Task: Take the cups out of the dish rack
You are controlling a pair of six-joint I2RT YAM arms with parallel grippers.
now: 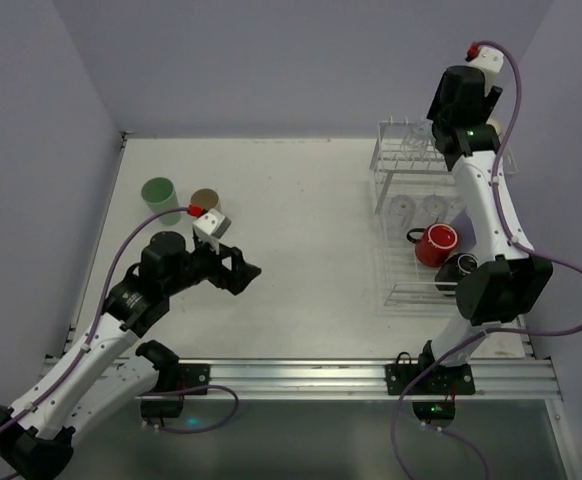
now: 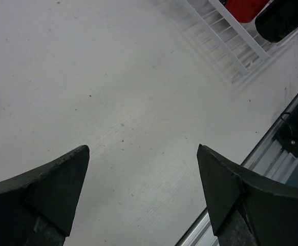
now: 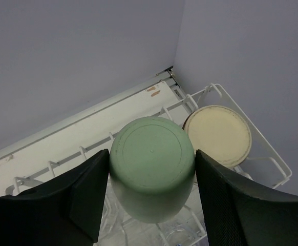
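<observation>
The white wire dish rack (image 1: pixel 399 292) stands at the right of the table. My right gripper (image 1: pixel 451 135) is over its upper tier and is shut on an upside-down pale green tumbler (image 3: pixel 151 164), with one finger on each side. An upside-down beige tumbler (image 3: pixel 218 134) stands next to it in the rack (image 3: pixel 215 90). A red mug (image 1: pixel 436 243) and a black mug (image 1: pixel 458 270) lie on the lower tier, with clear glasses (image 1: pixel 416 210) behind them. My left gripper (image 1: pixel 243 268) is open and empty over bare table (image 2: pixel 141 148).
Another pale green tumbler (image 1: pixel 159 196) and a brownish cup (image 1: pixel 205 199) stand on the table at the far left, behind my left arm. The rack corner (image 2: pixel 226 46) with the red mug (image 2: pixel 246 7) and black mug (image 2: pixel 284 20) shows in the left wrist view. Walls enclose the table.
</observation>
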